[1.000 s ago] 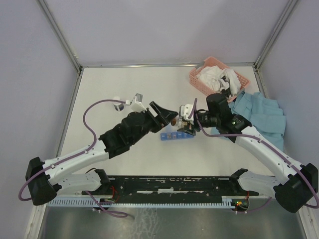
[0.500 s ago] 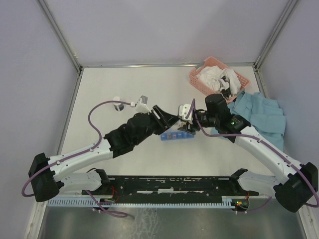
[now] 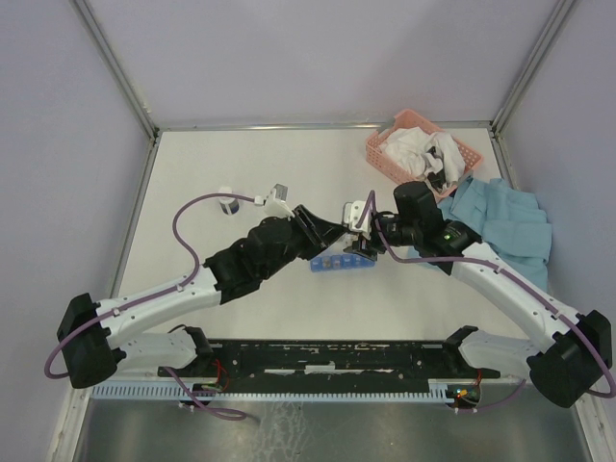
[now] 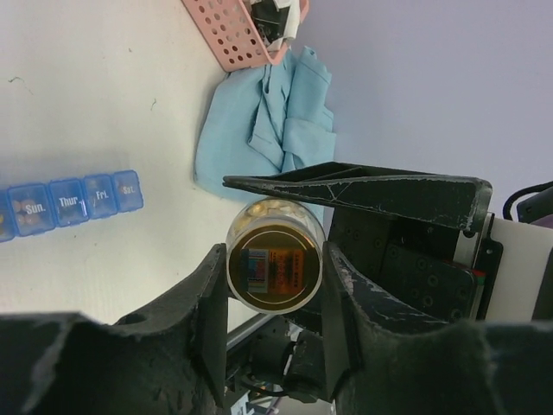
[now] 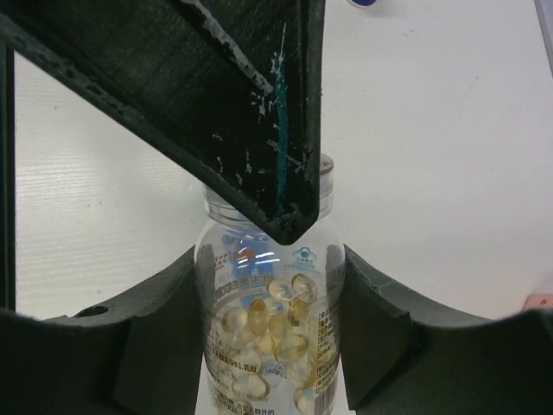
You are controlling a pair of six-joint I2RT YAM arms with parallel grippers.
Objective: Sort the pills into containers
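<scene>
One bottle (image 5: pixel 226 259) of pills (image 5: pixel 281 333), pinched by R pincer (image 5: pixel 270 298); L pincer (image 4: pixel 275 259) round it, grip unclear.

The narrow blue plastic pill-organiser strip (image 4: pixel 73 201) lay flat on the white table (image 4: pixel 86 104), day labels up. Small yellowish translucent pills (image 5: pixel 276 324) sat inside a clear bottle (image 5: pixel 259 268).

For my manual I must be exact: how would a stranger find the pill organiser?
On the white table, look near the centre, left of the crumpled blue cloth. The pill organiser is the only narrow blue strip of small square boxes marked with weekdays.
</scene>
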